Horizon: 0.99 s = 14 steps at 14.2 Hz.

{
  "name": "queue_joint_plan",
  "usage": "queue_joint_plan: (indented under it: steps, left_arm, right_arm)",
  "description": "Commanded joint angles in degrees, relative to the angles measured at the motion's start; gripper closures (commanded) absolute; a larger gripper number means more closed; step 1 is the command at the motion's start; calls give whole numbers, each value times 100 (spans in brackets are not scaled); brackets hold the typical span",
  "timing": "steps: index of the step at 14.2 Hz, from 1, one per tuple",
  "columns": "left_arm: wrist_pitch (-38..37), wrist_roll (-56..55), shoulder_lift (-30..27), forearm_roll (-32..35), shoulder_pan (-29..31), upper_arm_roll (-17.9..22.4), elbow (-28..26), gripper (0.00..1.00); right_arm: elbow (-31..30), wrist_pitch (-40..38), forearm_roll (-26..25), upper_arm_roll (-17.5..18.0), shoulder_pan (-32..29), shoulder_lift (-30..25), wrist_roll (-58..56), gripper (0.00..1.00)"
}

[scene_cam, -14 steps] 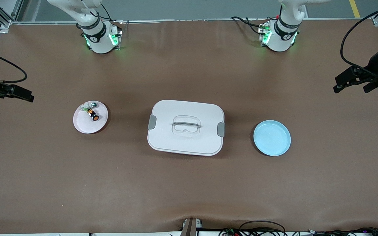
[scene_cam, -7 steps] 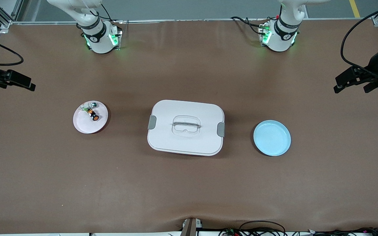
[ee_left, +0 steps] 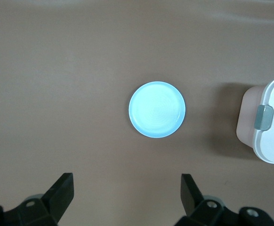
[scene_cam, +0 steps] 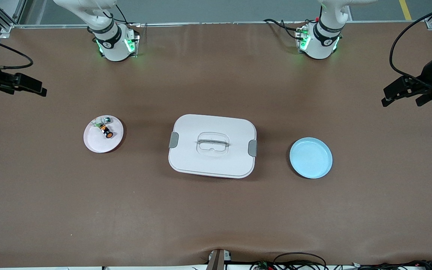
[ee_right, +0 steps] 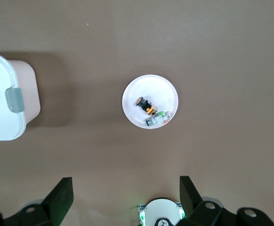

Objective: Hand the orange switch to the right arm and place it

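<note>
- The left gripper (scene_cam: 388,98) hangs over the counter's edge at the left arm's end, fingers spread wide.
- The right gripper (scene_cam: 39,88) hangs over the counter's edge at the right arm's end, likewise spread.

On my worktop (scene_cam: 216,217) I count two plates: one white plate (scene_cam: 96,143) and one blue plate (scene_cam: 311,158). One lidded white box (scene_cam: 212,146) sits between them. In the white plate lie two small parts: one orange switch (scene_cam: 107,132) and one green-and-clear part (scene_cam: 100,121). I have two hands, my left hand (scene_cam: 399,92) and my right hand (scene_cam: 28,86)
</note>
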Motion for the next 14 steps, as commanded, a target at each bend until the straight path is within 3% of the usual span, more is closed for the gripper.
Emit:
queue_joint_plan:
  steps: [1, 5, 10, 14]
  left_arm:
    - [-100, 34, 28, 91, 3, -4, 108, 0]
    - [-100, 34, 28, 91, 3, -4, 108, 0]
    - [-100, 34, 28, 91, 3, -4, 100, 0]
    - [-100, 34, 28, 91, 12, -4, 100, 0]
  right_arm:
    - [75, -83, -64, 16, 225, -16, 103, 0]
    - [-126, 57, 173, -72, 130, -200, 129, 0]
    - [-1320, 864, 181, -81, 121, -1007, 120, 0]
    - [-1349, 963, 94, -81, 138, -1035, 59, 0]
